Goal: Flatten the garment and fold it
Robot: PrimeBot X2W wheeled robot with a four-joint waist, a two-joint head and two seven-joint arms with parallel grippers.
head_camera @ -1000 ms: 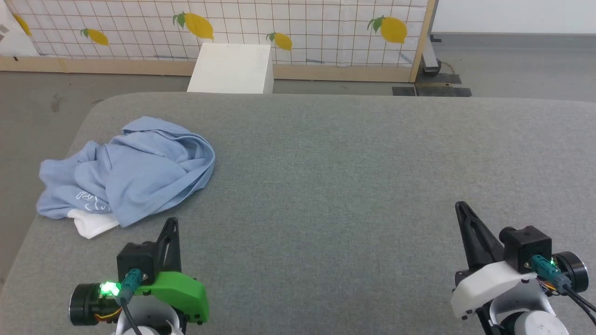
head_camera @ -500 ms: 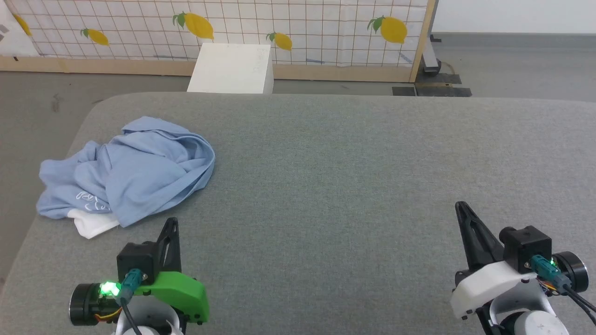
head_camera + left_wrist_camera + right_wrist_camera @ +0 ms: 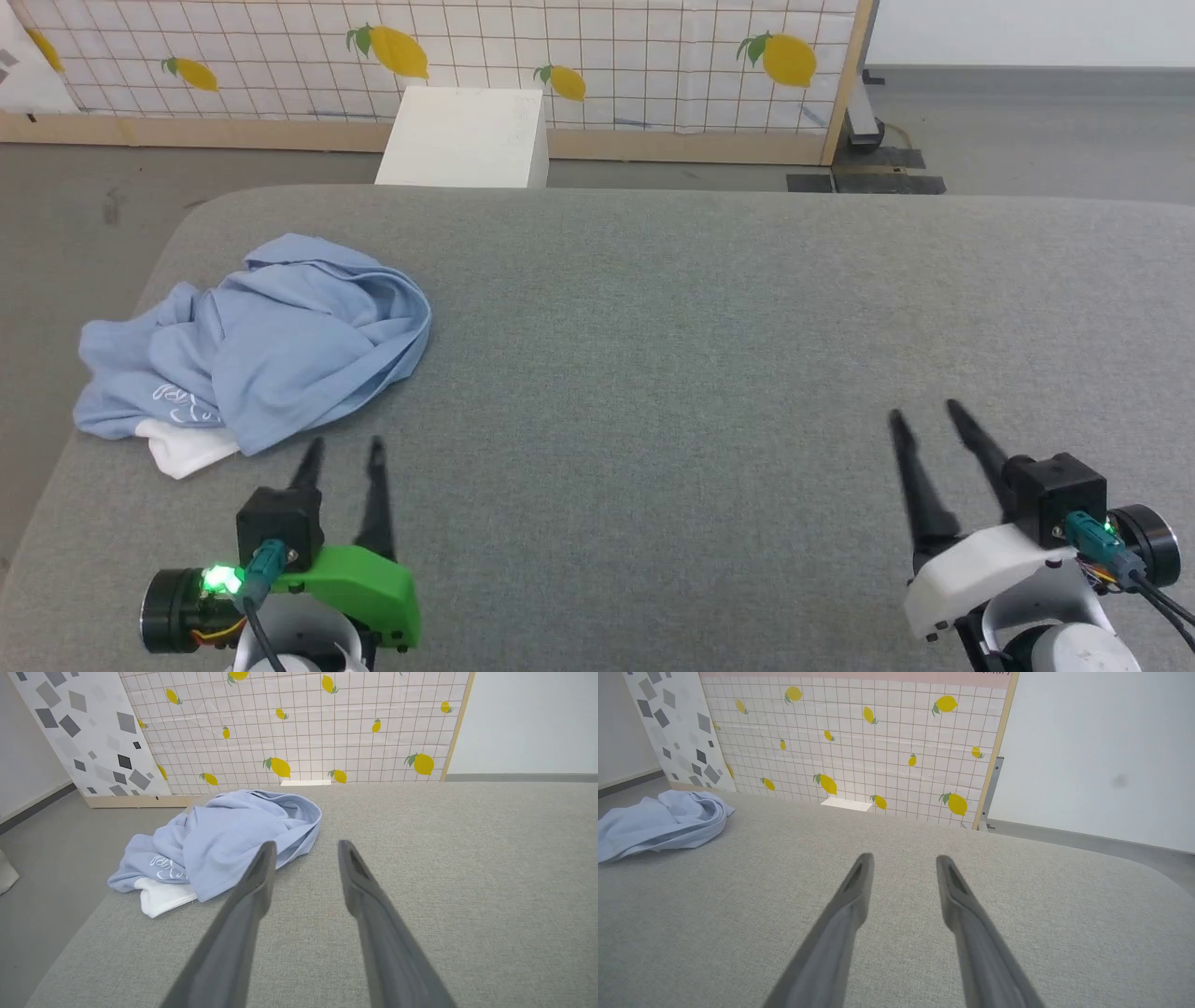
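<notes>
While it lay crumpled in a heap, the garment point(image 3: 252, 350) showed as light blue cloth on the far left part of the grey pad point(image 3: 653, 308), close to the pad's left edge. Its folds lay over one another, so sleeves, collar and hem could not be told apart. A white patch point(image 3: 187, 453) stuck out from under its near edge. Small white lettering point(image 3: 182, 401) sat just above that patch, too small and creased to read. The left gripper point(image 3: 344, 446) was just on the near side of the garment and apart from it, with its fingers spread, bare pad between them and nothing held. In the left wrist view one finger point(image 3: 252, 891) crossed in front of the cloth's near edge and covered a strip of it. The fingertips hung above the pad. The right gripper point(image 3: 924, 411) was well apart from the garment, at the pad's near right, its fingers likewise spread and empty. Both arms were cut off by the bottom edge of the head view. In the right wrist view the garment was cut off at the left edge. Beyond the pad stood a white box point(image 3: 464, 135), its base hidden behind the pad's far edge. Behind the box stood a lemon-printed screen point(image 3: 607, 56), cut off at the top, with grey floor point(image 3: 75, 205) at the sides.
</notes>
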